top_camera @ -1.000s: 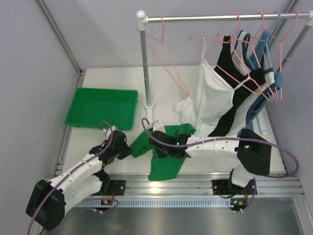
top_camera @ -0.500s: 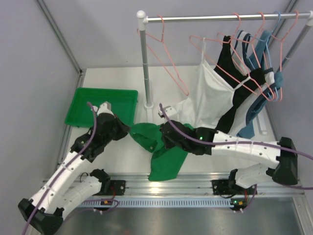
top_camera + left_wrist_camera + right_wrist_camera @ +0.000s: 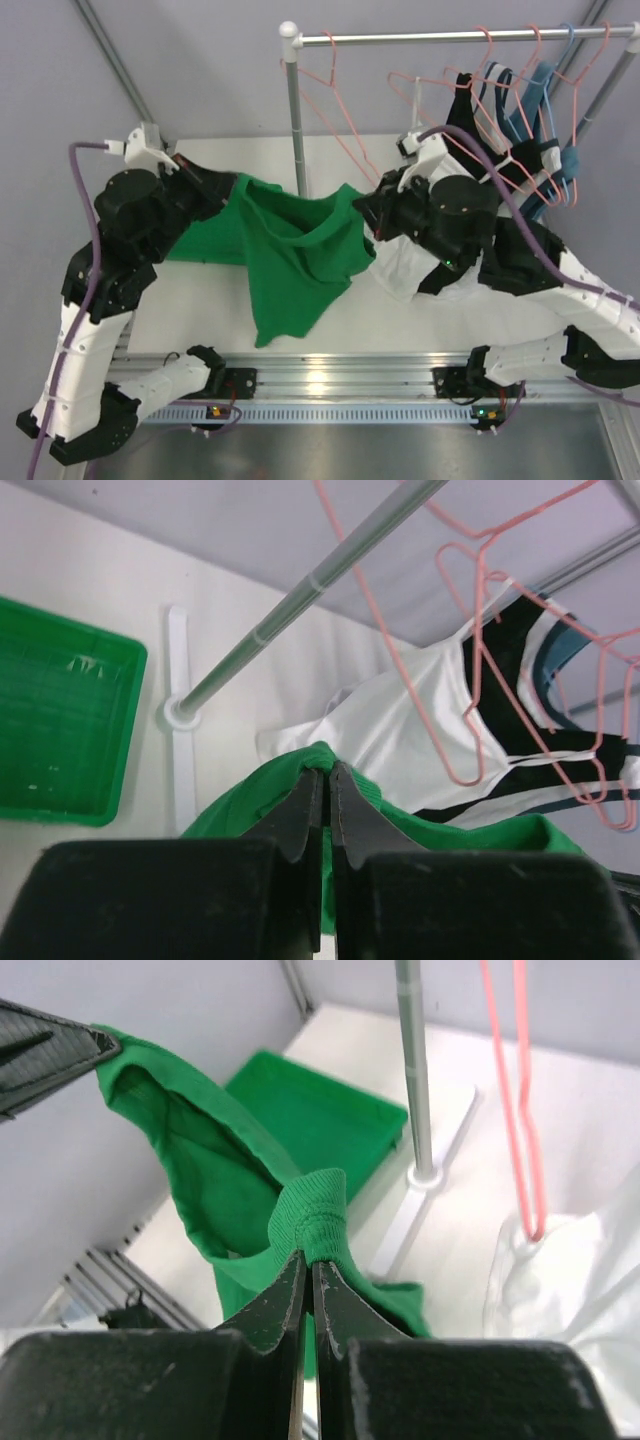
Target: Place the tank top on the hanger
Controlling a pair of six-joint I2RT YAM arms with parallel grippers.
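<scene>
no readable text, labels, brands or numbers in any view.

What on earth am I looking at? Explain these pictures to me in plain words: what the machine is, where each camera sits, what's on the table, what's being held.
It is a robot with two arms bolted to the near edge of a white table. One picture looks down from above and behind the arms. The other two come from small cameras on each wrist, looking along that arm's own fingers.

The left hand and the right hand are each pinched shut on part of a green tank top, holding it spread in the air between them.

Behind it stands a clothes rail with an empty pink hanger, plus a white top and a black top hanging. A green tray lies on the table.
</scene>
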